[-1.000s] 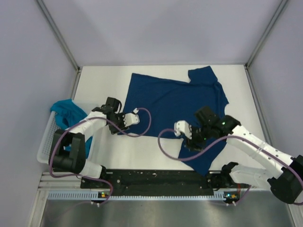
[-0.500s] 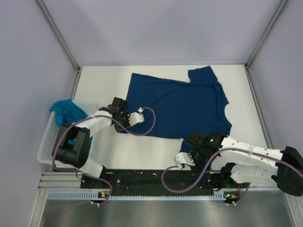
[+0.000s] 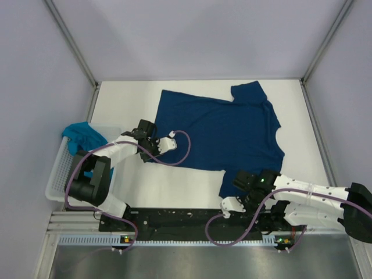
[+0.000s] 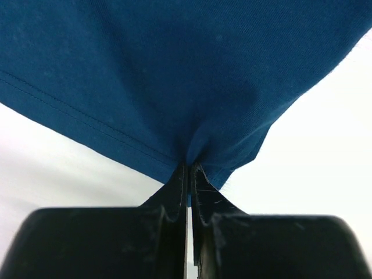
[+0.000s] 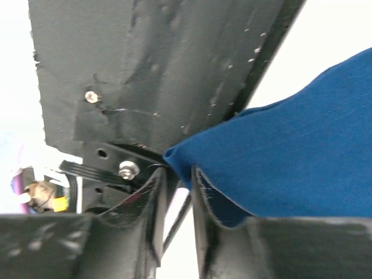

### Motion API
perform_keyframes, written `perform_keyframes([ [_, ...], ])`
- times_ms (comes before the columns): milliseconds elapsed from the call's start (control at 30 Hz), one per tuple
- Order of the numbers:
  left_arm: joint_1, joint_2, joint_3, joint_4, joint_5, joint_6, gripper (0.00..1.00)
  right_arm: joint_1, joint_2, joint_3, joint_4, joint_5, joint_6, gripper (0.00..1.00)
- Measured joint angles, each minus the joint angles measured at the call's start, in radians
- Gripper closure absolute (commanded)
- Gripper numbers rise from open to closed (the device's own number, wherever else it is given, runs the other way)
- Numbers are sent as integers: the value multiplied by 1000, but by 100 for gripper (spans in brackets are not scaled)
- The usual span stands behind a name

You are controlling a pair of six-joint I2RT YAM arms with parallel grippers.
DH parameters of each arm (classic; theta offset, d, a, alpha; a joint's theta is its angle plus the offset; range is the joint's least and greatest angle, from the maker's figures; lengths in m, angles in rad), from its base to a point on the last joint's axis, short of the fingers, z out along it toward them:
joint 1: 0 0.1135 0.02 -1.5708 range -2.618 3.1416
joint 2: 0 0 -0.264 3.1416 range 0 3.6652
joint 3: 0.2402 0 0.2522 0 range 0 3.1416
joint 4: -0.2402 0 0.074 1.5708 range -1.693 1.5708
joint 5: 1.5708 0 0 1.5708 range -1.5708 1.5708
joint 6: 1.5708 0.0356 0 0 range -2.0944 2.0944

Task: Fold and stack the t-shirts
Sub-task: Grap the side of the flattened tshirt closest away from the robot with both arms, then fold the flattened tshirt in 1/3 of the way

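Note:
The navy t-shirt (image 3: 221, 125) lies spread flat on the white table, collar side to the right. My left gripper (image 3: 152, 152) is shut on its near-left hem corner; in the left wrist view the jaws (image 4: 189, 165) pinch a pucker of the blue cloth (image 4: 174, 70). My right gripper (image 3: 228, 199) is low at the shirt's front corner by the table's near edge. In the right wrist view the jaws (image 5: 179, 174) are nearly closed, with the cloth's corner (image 5: 290, 128) between them. The teal t-shirt (image 3: 81, 135) lies bunched in the basket at the left.
The white lattice basket (image 3: 55, 174) stands at the table's left edge. The black base rail (image 3: 174, 220) runs along the near edge, right under my right gripper. Grey enclosure walls and metal posts (image 3: 72, 43) bound the table.
My right arm swung down and toward the near edge, from over the shirt's lower middle to its front corner. My left gripper shifted slightly right, and closed on the hem.

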Motion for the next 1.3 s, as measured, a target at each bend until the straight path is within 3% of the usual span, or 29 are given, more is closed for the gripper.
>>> perform_keyframes([
  [33,0,0,1,-1,-1,-4,100,2,2,0,-8,-11,3,97],
  [67,0,0,2,-3,-2,-8,100,3,2,0,-16,-19,6,100],
  [500,0,-53,8,-87,-49,-28,100,-14,42,77,-2,96,-10,100],
  [800,0,-107,61,-143,-53,-57,100,-282,-14,248,6,156,-26,100],
  [1000,0,2,177,-145,-94,-102,100,-527,-13,264,224,152,1,100],
  [1100,0,60,237,-148,-125,-116,100,-657,21,264,420,130,32,100],
  [1300,0,165,378,-142,-174,-143,100,-789,186,291,691,87,28,100],
])
